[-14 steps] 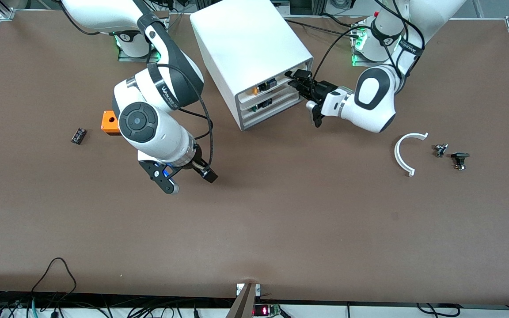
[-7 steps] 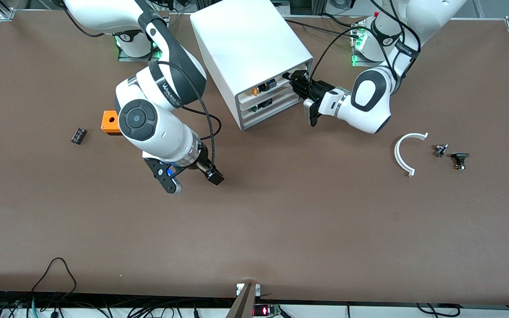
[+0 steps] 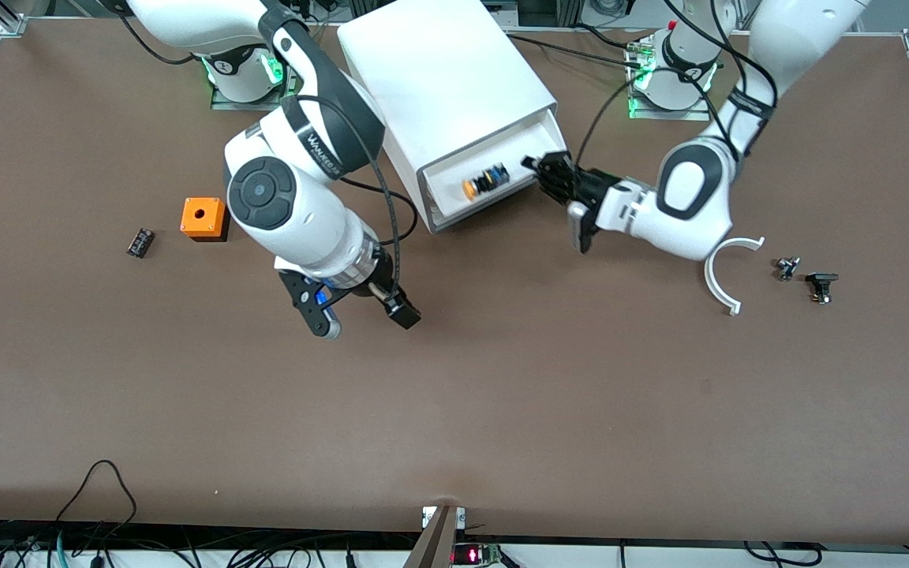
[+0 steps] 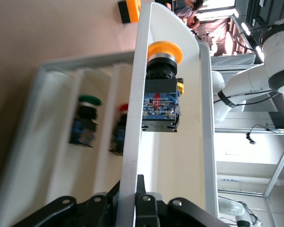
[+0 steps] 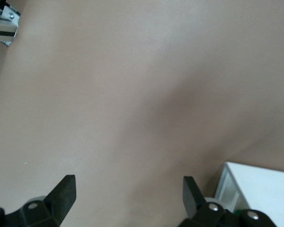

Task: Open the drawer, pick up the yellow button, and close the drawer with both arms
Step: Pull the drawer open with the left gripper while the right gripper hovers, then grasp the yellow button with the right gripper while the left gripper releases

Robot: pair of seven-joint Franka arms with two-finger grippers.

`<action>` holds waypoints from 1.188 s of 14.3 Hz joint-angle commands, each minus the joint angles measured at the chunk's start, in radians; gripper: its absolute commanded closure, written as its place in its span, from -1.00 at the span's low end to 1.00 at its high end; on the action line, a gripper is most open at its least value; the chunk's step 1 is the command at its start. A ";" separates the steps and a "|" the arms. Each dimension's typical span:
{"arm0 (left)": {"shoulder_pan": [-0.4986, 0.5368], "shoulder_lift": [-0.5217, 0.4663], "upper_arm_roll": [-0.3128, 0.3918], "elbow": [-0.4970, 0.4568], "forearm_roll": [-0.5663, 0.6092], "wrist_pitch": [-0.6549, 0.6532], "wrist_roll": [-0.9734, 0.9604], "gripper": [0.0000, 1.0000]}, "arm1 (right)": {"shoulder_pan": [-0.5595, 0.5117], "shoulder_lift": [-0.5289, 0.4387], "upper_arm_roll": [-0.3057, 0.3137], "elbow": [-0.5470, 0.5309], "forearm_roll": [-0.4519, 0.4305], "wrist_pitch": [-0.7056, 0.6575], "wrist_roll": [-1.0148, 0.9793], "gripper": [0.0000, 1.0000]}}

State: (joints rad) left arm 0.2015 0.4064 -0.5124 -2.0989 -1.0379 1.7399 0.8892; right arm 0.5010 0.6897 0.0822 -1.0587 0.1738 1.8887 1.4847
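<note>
My left end effector (image 3: 543, 170) is clamped on the front edge of the drawer (image 3: 476, 192), at the corner toward my left arm's end of the surface (image 3: 502, 394). In my left wrist view the fingers (image 4: 141, 208) pinch the thin white front wall between them. The drawer stands pulled out of the white cabinet (image 3: 443, 87), its front nearer the front camera than the cabinet body.

The button (image 3: 483, 181) lies on its side in the drawer, about midway along its width. Its long axis runs along the drawer's width: the orange-yellow cap (image 3: 469, 188) points toward my right arm's end of the surface, the blue rear end toward my left end effector. My left wrist view confirms this, with the cap at the end away from my fingers and the black and blue body nearer them. That view also shows two lower drawers, one holding a green-capped component (image 4: 85, 121), the other a red-capped one (image 4: 120, 135).

My right end effector (image 3: 360, 312) hangs over bare surface, nearer the front camera than the cabinet, with its jaws spread wide and nothing between them. The right wrist view shows only brown surface between the fingertips and a cabinet corner at the edge.

Elsewhere on the surface: an orange cube (image 3: 203, 218) with a hole and a small black component (image 3: 140, 241) toward my right arm's end; a white curved piece (image 3: 719, 276) and two small dark parts (image 3: 806, 278) toward my left arm's end.
</note>
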 commanded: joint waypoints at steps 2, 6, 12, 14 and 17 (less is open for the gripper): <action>0.022 0.097 0.034 0.178 0.101 -0.006 -0.028 1.00 | 0.002 0.022 0.045 0.055 0.015 0.026 0.103 -1.00; 0.038 0.100 0.057 0.217 0.127 -0.006 -0.039 1.00 | 0.025 0.024 0.083 0.060 0.015 0.059 0.210 -1.00; 0.088 0.103 0.060 0.327 0.209 -0.150 -0.126 -1.00 | 0.085 0.024 0.099 0.060 0.015 0.124 0.333 -1.00; 0.107 0.088 0.055 0.436 0.324 -0.258 -0.261 -1.00 | 0.108 0.030 0.099 0.060 0.015 0.133 0.367 -1.00; 0.107 0.045 0.057 0.566 0.496 -0.325 -0.404 -1.00 | 0.143 0.042 0.099 0.059 0.015 0.177 0.428 -1.00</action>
State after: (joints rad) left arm 0.3093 0.4815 -0.4479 -1.6169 -0.6510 1.4560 0.5813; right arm 0.6241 0.6977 0.1779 -1.0385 0.1752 2.0396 1.8680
